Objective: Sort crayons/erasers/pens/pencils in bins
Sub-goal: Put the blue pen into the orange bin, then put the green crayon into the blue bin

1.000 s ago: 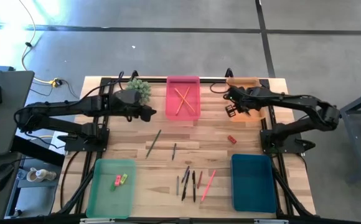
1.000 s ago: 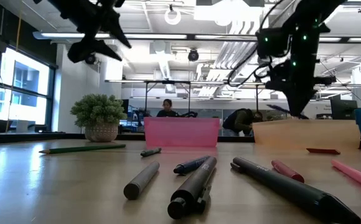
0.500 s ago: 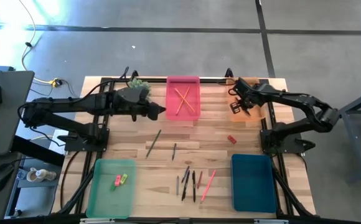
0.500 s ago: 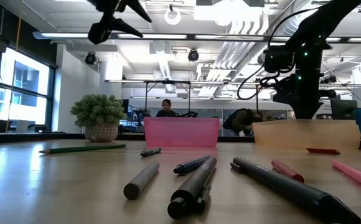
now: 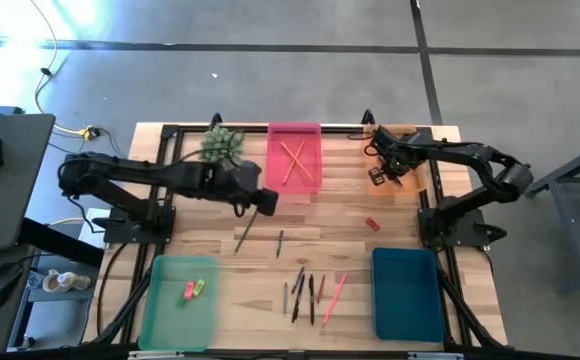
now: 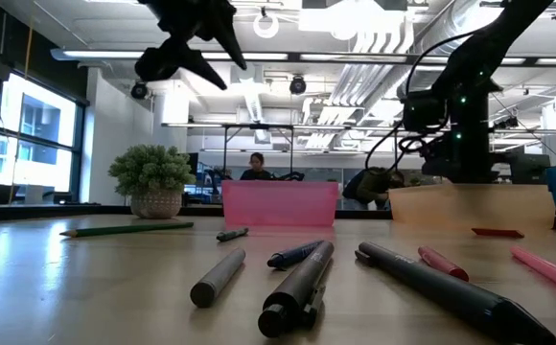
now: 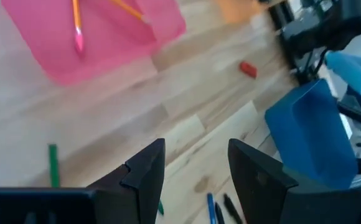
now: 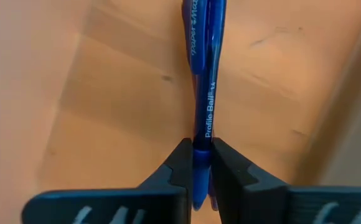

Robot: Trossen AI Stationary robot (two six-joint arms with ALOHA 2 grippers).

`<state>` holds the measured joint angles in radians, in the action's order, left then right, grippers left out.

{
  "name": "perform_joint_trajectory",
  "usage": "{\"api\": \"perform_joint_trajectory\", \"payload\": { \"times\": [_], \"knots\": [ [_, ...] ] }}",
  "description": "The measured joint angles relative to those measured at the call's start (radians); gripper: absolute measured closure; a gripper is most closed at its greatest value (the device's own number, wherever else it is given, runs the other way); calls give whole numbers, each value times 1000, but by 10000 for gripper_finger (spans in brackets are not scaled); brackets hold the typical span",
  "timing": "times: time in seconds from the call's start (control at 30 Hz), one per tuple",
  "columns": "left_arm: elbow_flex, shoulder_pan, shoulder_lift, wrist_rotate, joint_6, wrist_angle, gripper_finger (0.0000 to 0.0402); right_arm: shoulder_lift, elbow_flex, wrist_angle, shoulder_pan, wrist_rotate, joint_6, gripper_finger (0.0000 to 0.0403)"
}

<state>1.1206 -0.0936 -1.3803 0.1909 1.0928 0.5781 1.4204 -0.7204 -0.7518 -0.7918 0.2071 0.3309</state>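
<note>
Right gripper (image 8: 196, 163) clamped on a blue ballpoint pen (image 8: 204, 68), low over the orange bin (image 5: 402, 160) at the table's far right corner. Step in hand, by the look of it: dropping the pen there. Next: fingers parted, then lifted clear.

Left gripper (image 7: 192, 163) spread apart and empty, above the table (image 5: 350, 205) just off the pink bin (image 5: 294, 158), near the dark green pencil (image 5: 246, 230). Likely its next target is the short dark green pen to the right of the pencil; needs a descent with fingers set across the shaft.

Two orange pencils (image 5: 292, 160) crossed in the pink bin. Pink and yellow-green erasers (image 5: 192, 289) in the light green bin (image 5: 179, 301); red eraser (image 5: 372, 224) loose toward the right edge. Teal bin (image 5: 406, 293) at the near right corner. Pens (image 5: 308, 292) near the front edge.
</note>
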Motion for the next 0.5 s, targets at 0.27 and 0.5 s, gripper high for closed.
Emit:
{"api": "perform_joint_trajectory", "payload": {
  "times": [0.27,0.5],
  "knots": [
    [0,65,-85,-40,108,-6,238,0,0,24,0,1,-67,310],
    [44,112,-119,-40,175,-5,239,-2,-24,19,0,-5,-123,282]
  ]
}}
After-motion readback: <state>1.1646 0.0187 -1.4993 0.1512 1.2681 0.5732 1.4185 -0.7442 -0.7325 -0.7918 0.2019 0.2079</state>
